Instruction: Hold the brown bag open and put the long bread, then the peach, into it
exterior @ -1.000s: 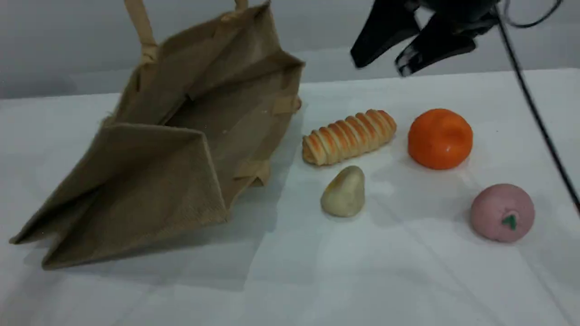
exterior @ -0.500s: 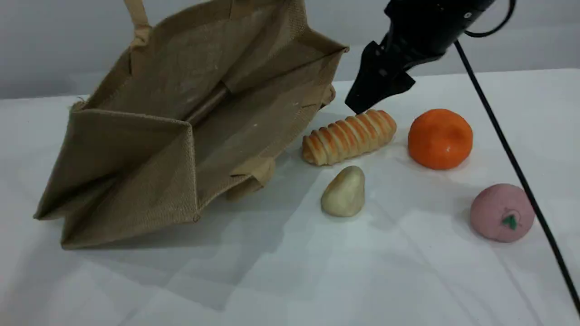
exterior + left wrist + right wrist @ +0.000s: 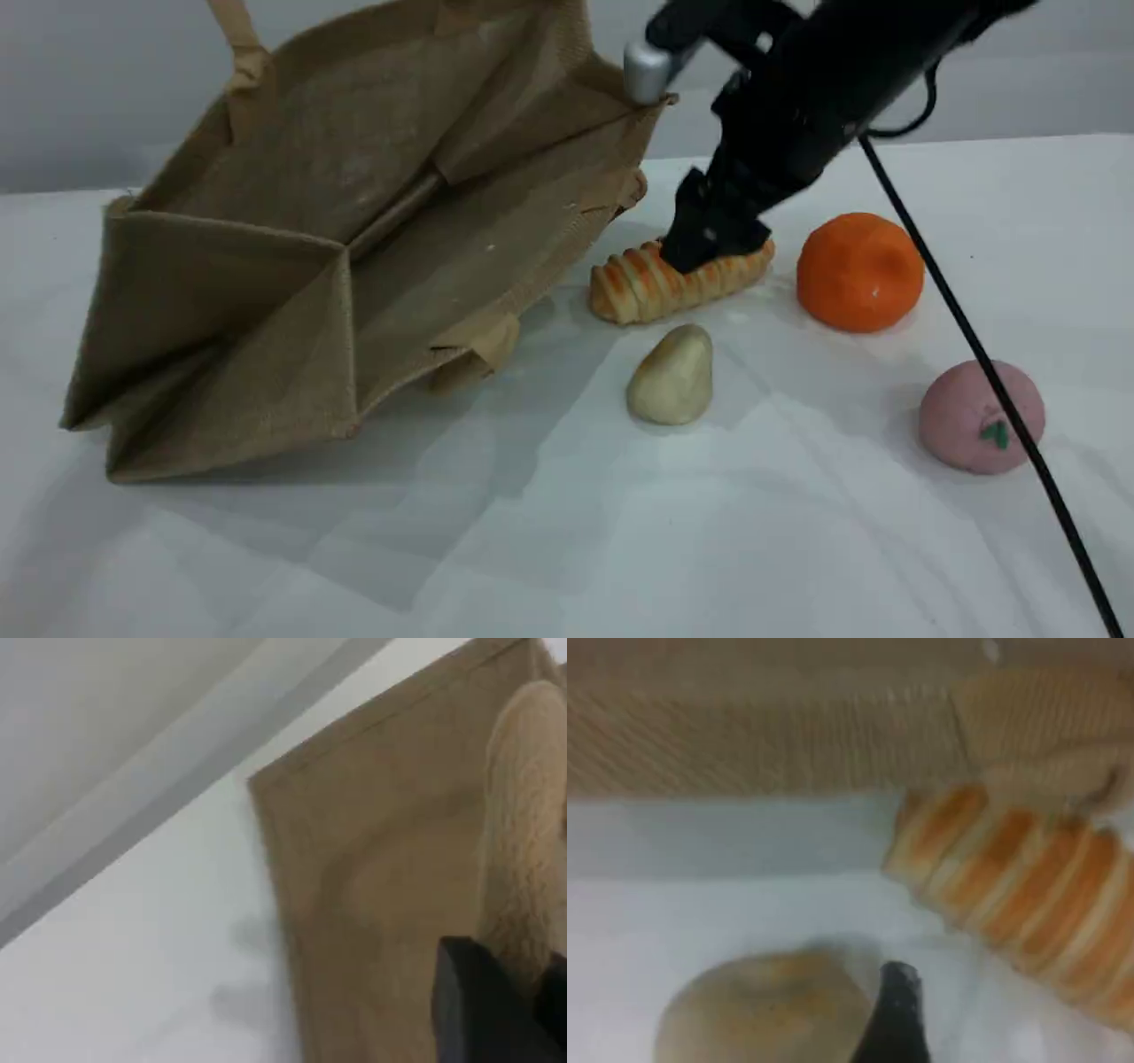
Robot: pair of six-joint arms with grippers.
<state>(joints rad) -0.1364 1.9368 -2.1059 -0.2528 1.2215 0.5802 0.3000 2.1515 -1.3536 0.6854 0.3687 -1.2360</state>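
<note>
where long bread (image 3: 633,285) lies, orange (image 3: 859,272) and cream lump (image 3: 671,377) sit near.

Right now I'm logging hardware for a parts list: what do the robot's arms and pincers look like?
The bulky right arm is matte black, with a rounded silver-grey knob and a thin black cable. The right pincer has black tapered fingers; the left pincer has black, blocky tips.

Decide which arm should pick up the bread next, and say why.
Right. The right gripper is down at the bread, jaws open, while the left gripper is shut on the handle, holding the bag open.
</note>
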